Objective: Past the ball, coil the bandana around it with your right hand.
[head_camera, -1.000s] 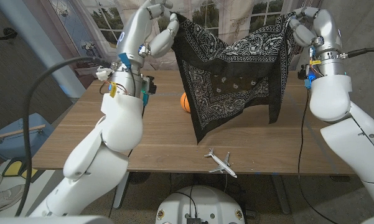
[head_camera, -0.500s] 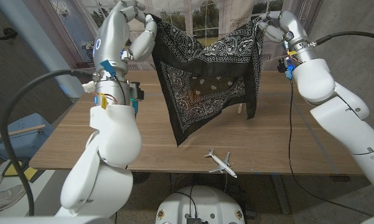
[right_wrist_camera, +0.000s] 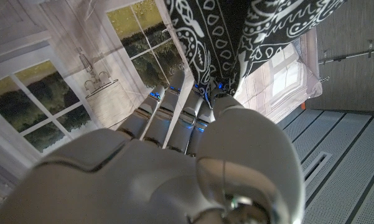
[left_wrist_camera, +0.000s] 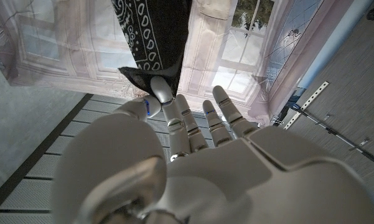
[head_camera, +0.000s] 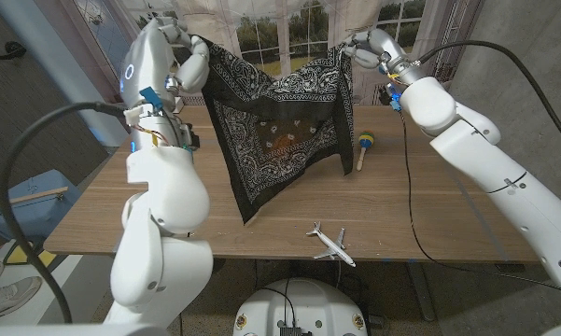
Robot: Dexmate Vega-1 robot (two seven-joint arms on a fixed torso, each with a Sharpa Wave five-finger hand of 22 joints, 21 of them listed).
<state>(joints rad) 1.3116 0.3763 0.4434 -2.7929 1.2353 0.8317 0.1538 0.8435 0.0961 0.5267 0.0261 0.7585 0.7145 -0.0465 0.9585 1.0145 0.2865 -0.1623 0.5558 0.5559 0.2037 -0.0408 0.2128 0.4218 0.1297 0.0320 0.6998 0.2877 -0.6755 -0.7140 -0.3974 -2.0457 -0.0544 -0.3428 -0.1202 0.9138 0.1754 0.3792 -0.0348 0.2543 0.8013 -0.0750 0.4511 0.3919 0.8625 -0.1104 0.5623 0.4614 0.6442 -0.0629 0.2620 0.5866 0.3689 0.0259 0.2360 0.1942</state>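
The black paisley bandana (head_camera: 278, 126) hangs spread in the air above the wooden bench (head_camera: 429, 210), stretched between the two raised hands. The left hand (head_camera: 173, 47) pinches one upper corner of the bandana; in the left wrist view a strip of the cloth (left_wrist_camera: 150, 37) runs out from between the thumb and a finger (left_wrist_camera: 162, 93), while the other fingers reach out straight. The right hand (head_camera: 366, 44) grips the opposite upper corner; in the right wrist view the fingers (right_wrist_camera: 174, 102) are closed against the patterned cloth (right_wrist_camera: 236, 31) that falls away from them.

The top edge of the bandana sags between the two hands. Its lower edge slopes, with the longest point hanging below the left hand and close to the bench top; whether that point touches the wood cannot be told.

The ball is behind the bandana: a faint orange glow (head_camera: 278, 142) shows through the fabric near its middle.

Just beside the bandana's edge under the right hand lies a small maraca (head_camera: 364, 145) with a yellow and green head and a pale handle. Nearer the robot than the bandana, close to the bench's front edge, sits a white toy airplane (head_camera: 329, 243), well apart from the cloth.

Behind the bandana hangs a backdrop (head_camera: 289, 23) printed with windows.
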